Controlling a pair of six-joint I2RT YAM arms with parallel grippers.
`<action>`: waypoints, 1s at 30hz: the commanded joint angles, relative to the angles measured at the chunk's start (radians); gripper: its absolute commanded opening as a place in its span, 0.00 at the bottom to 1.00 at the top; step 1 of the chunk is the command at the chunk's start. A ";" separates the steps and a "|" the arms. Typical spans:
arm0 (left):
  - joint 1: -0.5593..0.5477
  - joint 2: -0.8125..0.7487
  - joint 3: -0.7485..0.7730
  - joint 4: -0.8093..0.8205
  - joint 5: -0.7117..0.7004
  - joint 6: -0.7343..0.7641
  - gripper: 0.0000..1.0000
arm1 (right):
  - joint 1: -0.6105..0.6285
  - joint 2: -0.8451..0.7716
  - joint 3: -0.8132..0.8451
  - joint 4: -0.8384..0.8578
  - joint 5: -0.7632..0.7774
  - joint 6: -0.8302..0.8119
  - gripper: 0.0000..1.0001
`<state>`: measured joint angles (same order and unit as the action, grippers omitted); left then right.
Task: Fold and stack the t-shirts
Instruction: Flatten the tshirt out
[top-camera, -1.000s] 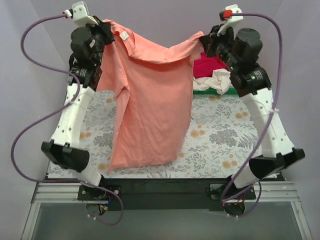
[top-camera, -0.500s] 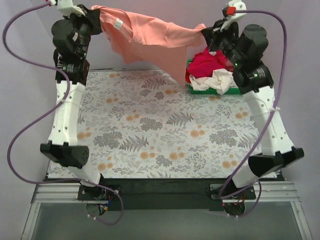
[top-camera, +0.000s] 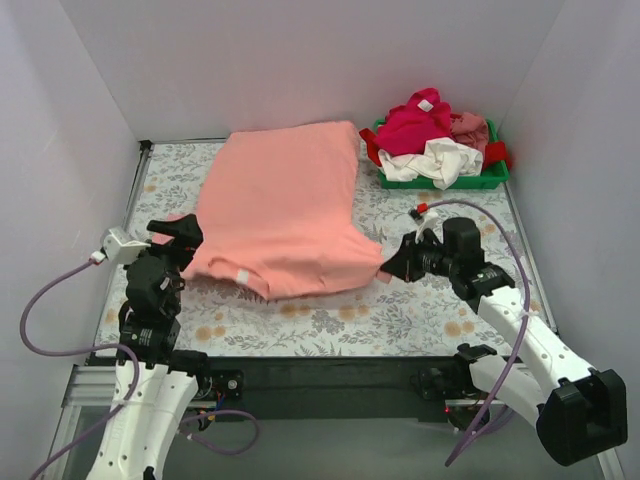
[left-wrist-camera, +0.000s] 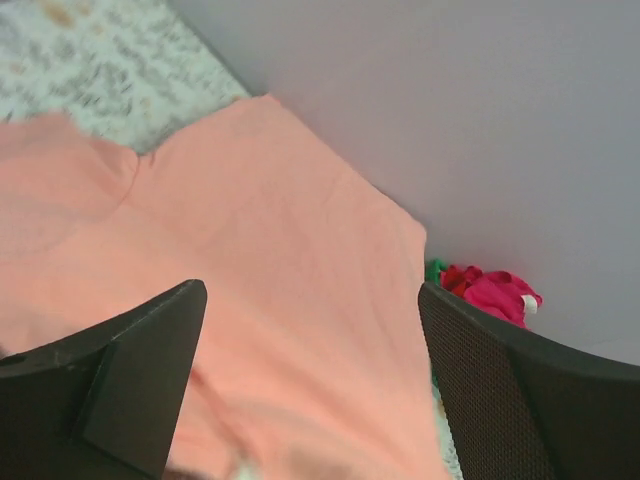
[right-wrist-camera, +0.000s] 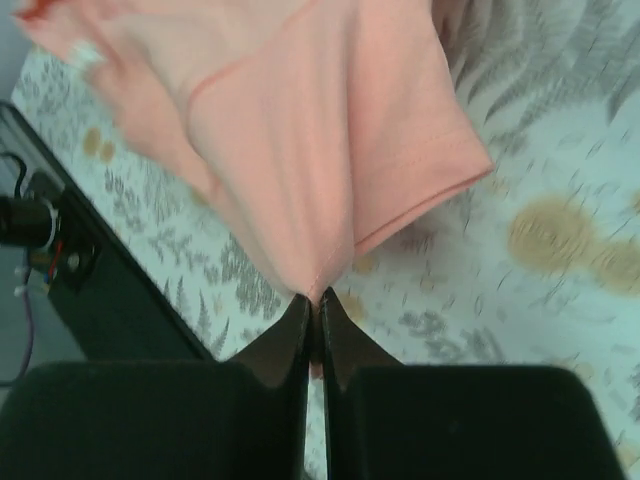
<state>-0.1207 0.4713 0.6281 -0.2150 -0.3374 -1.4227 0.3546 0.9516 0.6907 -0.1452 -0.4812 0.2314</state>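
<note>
Held aloft between both arms a moment ago, the salmon-pink t-shirt now lies spread on the counter, ready, we judge, for folding; the left claw stands apart, the right claw remains pinched on its near-right edge

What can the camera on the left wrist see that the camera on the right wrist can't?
Only the left wrist view shows the pale wall, a bit of the green tray and the magenta shirt in it, seen past the left gripper, whose fingers are wide apart. Only the right wrist view shows the right gripper pinched shut on a corner of the salmon-pink shirt, and the black front edge of the table. Both show that shirt and the flowery tabletop.
</note>
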 joint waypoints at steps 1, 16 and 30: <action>0.004 -0.081 0.062 -0.286 -0.150 -0.369 0.88 | 0.001 -0.109 -0.069 -0.019 -0.149 0.086 0.10; 0.004 0.251 0.140 -0.222 0.102 -0.279 0.94 | 0.003 -0.093 0.047 -0.189 0.141 0.016 0.98; 0.033 0.733 0.033 -0.073 0.164 -0.282 0.97 | 0.153 0.775 0.561 -0.036 0.317 -0.124 0.98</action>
<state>-0.1051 1.1893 0.6949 -0.3290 -0.1802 -1.7031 0.4812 1.5810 1.1446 -0.2161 -0.2554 0.1696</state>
